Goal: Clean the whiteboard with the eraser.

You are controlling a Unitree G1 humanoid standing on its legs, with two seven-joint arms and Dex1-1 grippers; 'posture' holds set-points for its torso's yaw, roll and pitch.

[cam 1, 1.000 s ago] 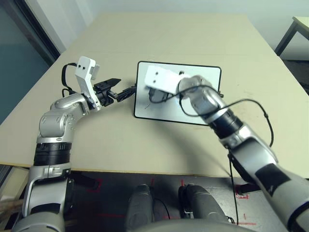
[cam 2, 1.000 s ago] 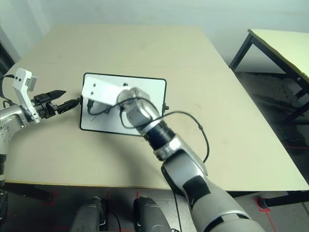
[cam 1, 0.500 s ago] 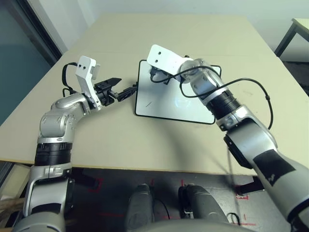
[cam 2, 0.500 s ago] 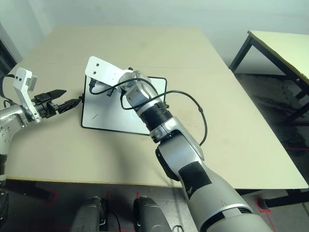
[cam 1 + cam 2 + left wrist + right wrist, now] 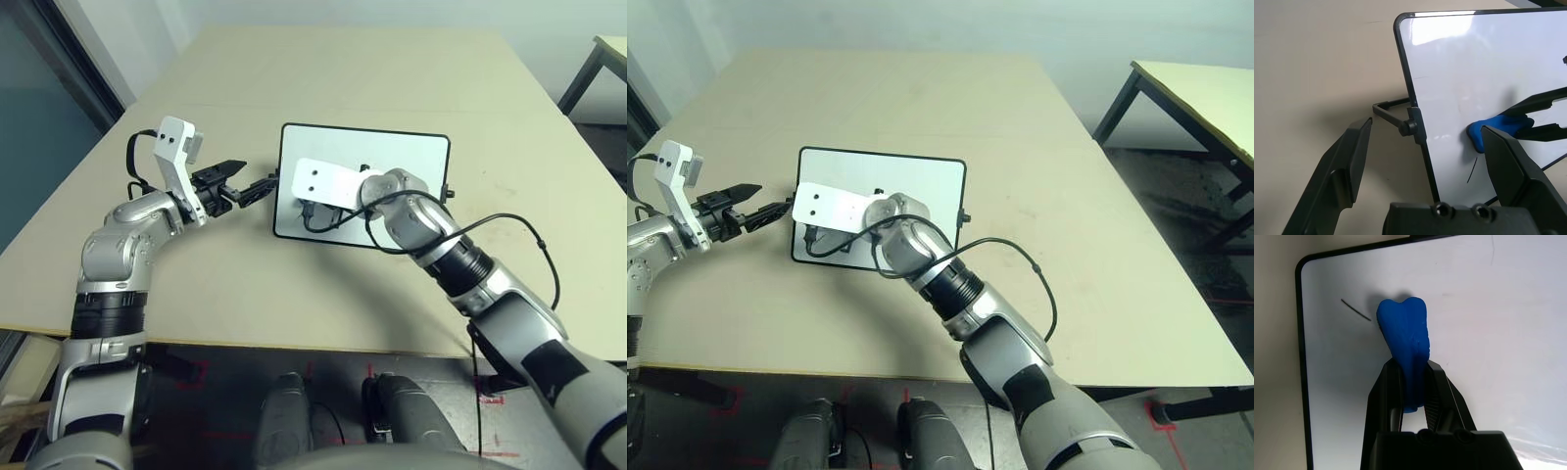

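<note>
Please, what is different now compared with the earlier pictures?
The right gripper moved toward the robot, over the nearer part of the whiteboard. It holds the blue eraser. The left gripper stayed open beside the board's left side.

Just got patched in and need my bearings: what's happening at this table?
The robot's right gripper holds the blue eraser pinched between its fingers, over the whiteboard. A short dark mark close to the eraser is not wiped off. The left gripper is open and empty beside the board's edge, near the knob.
</note>
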